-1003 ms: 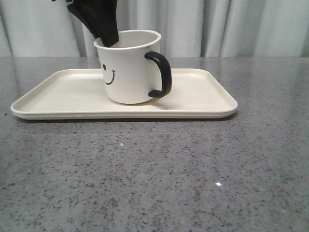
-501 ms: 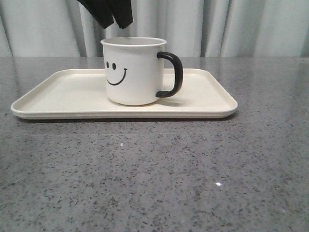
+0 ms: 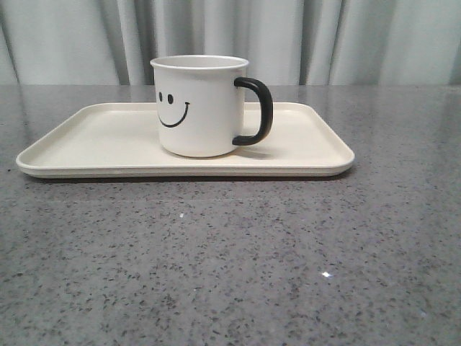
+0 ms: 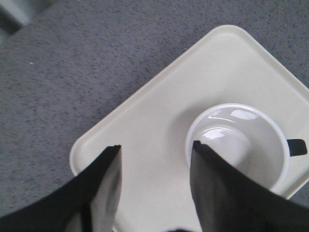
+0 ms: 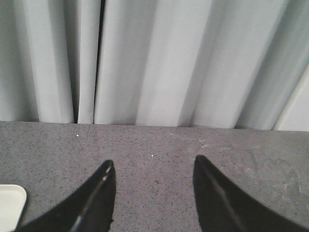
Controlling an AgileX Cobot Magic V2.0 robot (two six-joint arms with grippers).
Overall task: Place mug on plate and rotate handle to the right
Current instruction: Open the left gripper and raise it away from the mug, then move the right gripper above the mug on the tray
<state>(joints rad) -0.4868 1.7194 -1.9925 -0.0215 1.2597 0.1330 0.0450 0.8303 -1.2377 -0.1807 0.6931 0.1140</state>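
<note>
Mug: the mug (image 3: 199, 106) is seen upright at frame centre on the plate (image 3: 86, 137), its handle (image 3: 256, 111) turned toward frame right.
Left gripper: the left gripper (image 4: 154, 164) is held above the mug, fingers spread, nothing grasped.
Right gripper: the right gripper (image 5: 153, 186) is parted and empty over the table (image 3: 230, 259).
Risk: a careless descent could clip the rim and tip the mug.
Room: wide bare plate is left on both sides; one long edge lies close to the mug.
</note>
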